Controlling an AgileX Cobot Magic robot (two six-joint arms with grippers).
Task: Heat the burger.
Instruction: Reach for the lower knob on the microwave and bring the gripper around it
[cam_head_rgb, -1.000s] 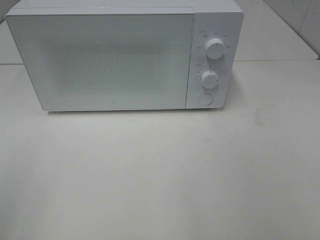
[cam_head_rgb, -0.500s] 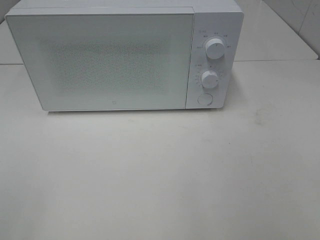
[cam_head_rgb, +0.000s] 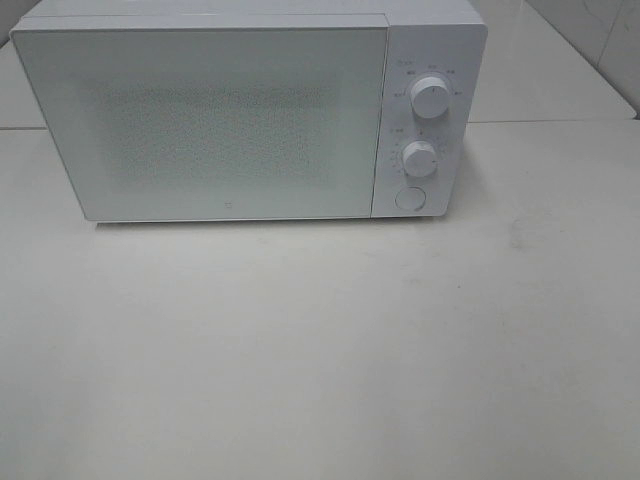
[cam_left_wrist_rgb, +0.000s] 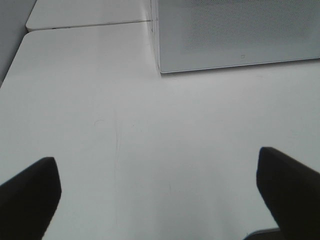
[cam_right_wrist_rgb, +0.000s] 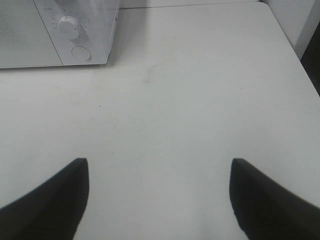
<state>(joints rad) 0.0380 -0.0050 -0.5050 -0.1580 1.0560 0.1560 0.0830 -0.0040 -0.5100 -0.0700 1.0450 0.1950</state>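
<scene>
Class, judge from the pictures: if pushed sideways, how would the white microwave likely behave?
The microwave is a broad, low box sitting flat on the table, so it probably slides or resists rather than tips. Its hard-looking casing likely stays stiff.

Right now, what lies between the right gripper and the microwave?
Nothing but bare white table: the right wrist view shows an empty stretch from the open right gripper to the microwave.
</scene>
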